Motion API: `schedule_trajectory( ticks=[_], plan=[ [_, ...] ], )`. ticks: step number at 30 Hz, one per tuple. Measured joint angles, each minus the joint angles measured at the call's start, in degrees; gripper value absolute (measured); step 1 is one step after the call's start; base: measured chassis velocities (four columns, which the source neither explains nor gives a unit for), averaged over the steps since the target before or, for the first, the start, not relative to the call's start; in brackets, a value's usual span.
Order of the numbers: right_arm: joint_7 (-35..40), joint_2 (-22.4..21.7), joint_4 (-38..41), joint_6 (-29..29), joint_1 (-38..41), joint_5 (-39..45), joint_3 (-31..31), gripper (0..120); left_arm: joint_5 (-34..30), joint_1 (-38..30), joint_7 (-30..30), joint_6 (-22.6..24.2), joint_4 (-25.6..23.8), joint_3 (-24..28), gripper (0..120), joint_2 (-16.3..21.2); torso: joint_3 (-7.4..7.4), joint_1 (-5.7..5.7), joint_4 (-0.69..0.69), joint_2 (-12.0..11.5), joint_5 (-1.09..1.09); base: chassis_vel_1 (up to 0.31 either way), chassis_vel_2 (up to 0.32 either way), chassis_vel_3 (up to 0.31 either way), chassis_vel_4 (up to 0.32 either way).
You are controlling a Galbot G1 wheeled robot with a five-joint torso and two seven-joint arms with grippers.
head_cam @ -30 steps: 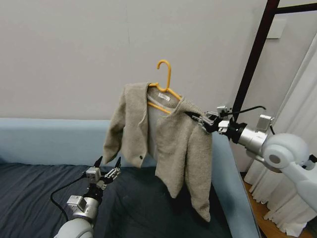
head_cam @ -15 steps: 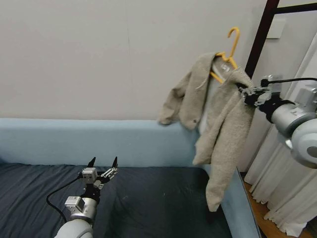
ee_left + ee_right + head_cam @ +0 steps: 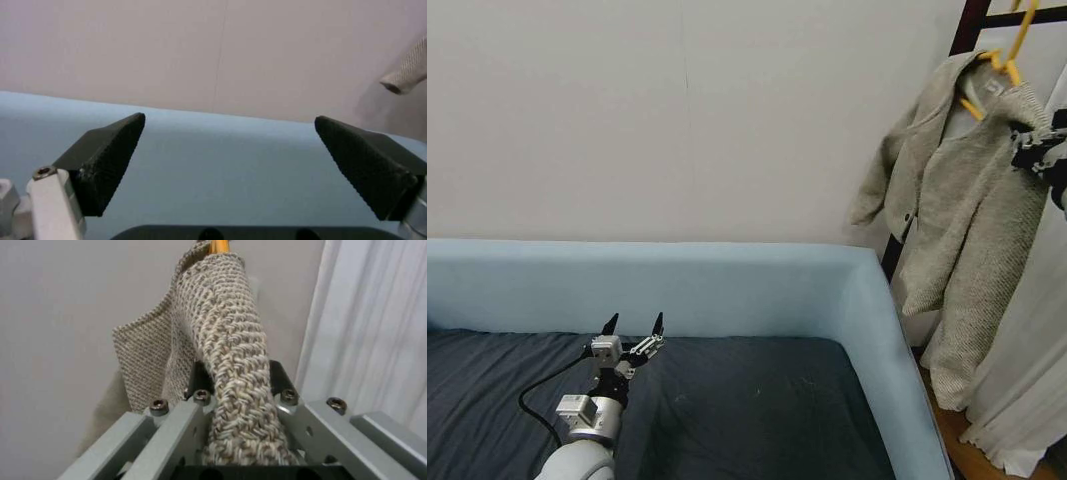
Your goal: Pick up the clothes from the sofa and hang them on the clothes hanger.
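Observation:
A beige knitted cardigan (image 3: 967,200) hangs on an orange hanger (image 3: 1012,45) at the far right, high up beside the dark rack post (image 3: 972,20). My right gripper (image 3: 1035,140) is shut on the cardigan's shoulder at the frame's right edge. Seen from the right wrist, the knit (image 3: 230,360) runs between the fingers and the orange hanger (image 3: 219,246) peeks out above. My left gripper (image 3: 632,335) stands open low over the sofa seat, its two dark fingertips (image 3: 110,155) spread wide with nothing between them.
The light blue sofa (image 3: 727,290) with a dark blue seat (image 3: 757,410) fills the lower view. A white curtain (image 3: 1037,380) hangs at the right by the rack. A plain wall stands behind.
My right gripper has carried the cardigan on its hanger up and to the right, from above the sofa to beside the rack post. The left arm has stayed put.

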Motion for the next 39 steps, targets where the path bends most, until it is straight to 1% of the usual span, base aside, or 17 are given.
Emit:
schedule_trajectory(
  ticks=[3,8,12,19,24,26,32,36,37,39],
  plan=[
    [-0.8,0.8,-2.2,0.4,0.6,-2.0,-0.8,8,0.0,-0.1,0.0,0.0,0.0,0.1,100,-0.1,0.00,0.00,0.01,0.0,0.00,0.000,0.000,0.000,0.000],
    [-3.8,2.3,-8.4,1.1,1.3,-10.1,-1.8,8,0.2,-0.3,0.0,0.1,0.0,0.5,100,-0.2,0.01,0.01,0.02,0.0,0.00,0.000,0.000,0.000,0.000],
    [-4.1,1.8,-10.4,1.2,0.0,-10.5,-2.0,8,0.2,-0.5,0.0,0.0,0.1,0.3,100,-0.1,0.00,0.00,0.00,0.0,0.00,0.000,0.000,0.000,0.000],
    [-4.7,1.7,-13.7,1.7,0.0,-11.9,-3.2,8,0.5,-1.5,0.0,-0.1,0.7,1.1,100,-1.0,0.01,0.00,0.00,0.0,0.01,0.000,0.000,0.000,0.000],
    [-6.0,2.7,-13.6,2.2,0.6,-17.0,-3.4,8,0.6,-1.9,0.0,-0.3,1.3,1.4,100,-1.4,0.00,0.00,-0.01,0.0,0.00,0.000,0.000,0.000,0.000],
    [-6.8,3.6,-13.2,2.1,0.6,-20.6,-3.6,8,0.7,-2.1,0.0,-0.5,1.8,1.4,100,-1.3,0.00,0.00,0.02,0.0,-0.02,0.000,0.000,0.000,0.000],
    [-7.1,5.5,-14.4,2.3,1.1,-24.0,-4.2,8,0.7,-2.9,0.0,-0.6,2.3,1.7,100,-1.7,0.01,0.00,0.00,0.0,-0.01,0.000,0.000,0.000,0.000],
    [-7.7,8.9,-18.1,3.7,3.0,-28.6,-5.4,8,0.8,-3.2,0.0,-0.6,2.7,2.5,100,-2.0,0.00,0.00,0.01,0.0,-0.01,0.000,0.000,0.000,0.000],
    [-7.7,8.9,-18.1,3.7,3.0,-28.6,-5.4,8,0.8,-3.2,0.0,-0.6,2.7,2.5,100,-2.0,0.00,0.00,0.01,0.0,-0.01,0.000,0.000,0.000,0.000],
    [-8.1,10.5,-20.1,4.5,4.3,-30.5,-6.3,8,0.9,-3.4,0.0,-0.5,3.0,2.7,100,-1.9,0.00,0.00,0.01,0.0,-0.02,0.000,0.000,0.000,0.000]
  ],
)
